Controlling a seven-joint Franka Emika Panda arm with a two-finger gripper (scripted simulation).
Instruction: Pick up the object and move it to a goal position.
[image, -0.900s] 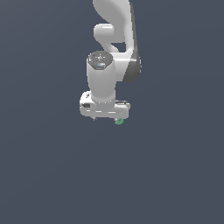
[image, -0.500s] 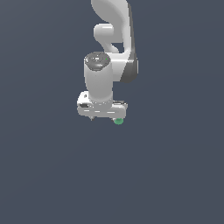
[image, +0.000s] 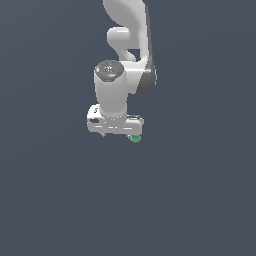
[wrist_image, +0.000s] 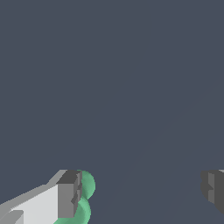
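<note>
1. In the exterior view, the white jointed robot arm (image: 125, 65) hangs down from the upper edge over a plain dark grey-blue table (image: 200, 190), its wide white gripper (image: 116, 131) pointing downward.
2. Just under the gripper's end toward the exterior view's right, the small green spool-shaped object (image: 135, 138) peeks out, mostly hidden by the gripper body. Whether it rests on the table cannot be told here.
3. The fingers themselves are too small to judge in this view.
4. In the wrist view, two dark grey fingers (wrist_image: 69, 194) stand well apart, spread wide with bare surface between them.
5. The green object (wrist_image: 85, 197) lies against one finger, showing two rounded lobes with a narrower waist; it looks to touch that finger, partly hidden behind it.
6. The other finger is far from it, so nothing is pinched.
</note>
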